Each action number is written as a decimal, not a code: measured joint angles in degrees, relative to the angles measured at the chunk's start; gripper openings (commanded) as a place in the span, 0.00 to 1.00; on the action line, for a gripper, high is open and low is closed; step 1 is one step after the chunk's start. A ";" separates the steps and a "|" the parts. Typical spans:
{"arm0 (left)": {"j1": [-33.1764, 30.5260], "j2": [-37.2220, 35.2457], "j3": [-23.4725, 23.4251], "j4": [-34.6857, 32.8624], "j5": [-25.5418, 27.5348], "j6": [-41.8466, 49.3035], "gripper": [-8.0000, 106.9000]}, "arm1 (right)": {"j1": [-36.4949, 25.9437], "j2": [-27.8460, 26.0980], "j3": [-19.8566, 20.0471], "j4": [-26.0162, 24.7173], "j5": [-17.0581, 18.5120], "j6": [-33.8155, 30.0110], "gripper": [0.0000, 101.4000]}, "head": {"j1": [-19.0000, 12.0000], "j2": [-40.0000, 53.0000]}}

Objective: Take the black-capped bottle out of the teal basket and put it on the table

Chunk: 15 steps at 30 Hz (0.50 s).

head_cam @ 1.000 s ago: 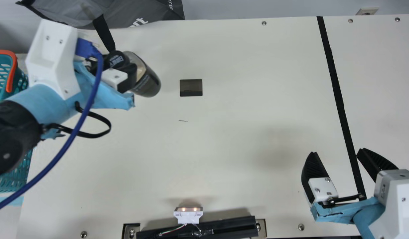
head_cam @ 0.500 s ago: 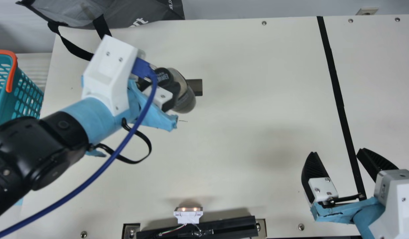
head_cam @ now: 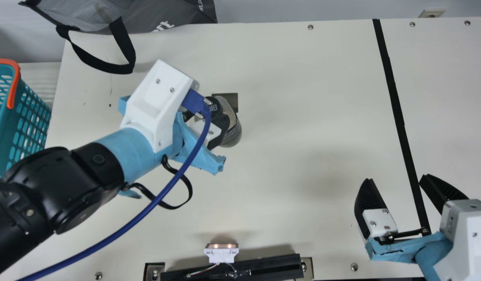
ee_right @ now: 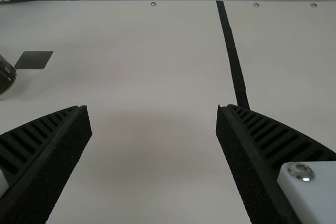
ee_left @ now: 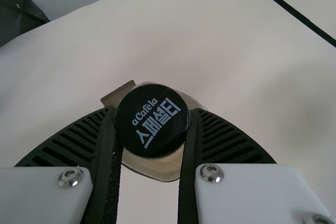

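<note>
The left gripper (head_cam: 214, 119) is over the left half of the table (head_cam: 295, 86), with the black-capped bottle (head_cam: 233, 134) between its fingers (ee_left: 107, 166). In the left wrist view both fingers press against the sides of the black cap (ee_left: 152, 120) — one on each side — and the clear shoulder of the bottle spreads out below it. The bottle is out of the teal basket (head_cam: 27, 121), well apart from it; whether its base touches the table, I cannot tell.

In the main view the bottle partly covers a dark rectangle (head_cam: 232, 100) on the table. A blue cable (head_cam: 146, 207) runs along the left arm. The basket, with its orange handle (head_cam: 13, 86), is at the left edge of the main view.

The right gripper (head_cam: 396, 178) is at the near right — fingers wide apart, nothing between them — close to the black strip (head_cam: 394, 101). A gray bag (head_cam: 162, 15) lies at the far left, its black strap (head_cam: 125, 47) looping over the table.
</note>
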 measured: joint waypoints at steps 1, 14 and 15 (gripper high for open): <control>0.00 0.00 0.00 0.00 0.26 0.23 0.07 | 0.00 0.00 0.00 0.00 0.00 0.00 0.90 | 0.00 0.00; 0.34 0.00 0.93 -1.07 1.53 2.09 0.07 | 0.00 0.00 0.00 0.00 0.00 0.00 0.90 | 0.00 0.00; 0.45 0.00 1.04 -1.07 1.53 2.09 0.07 | 0.00 0.00 0.00 0.00 0.00 0.00 0.90 | 0.00 0.00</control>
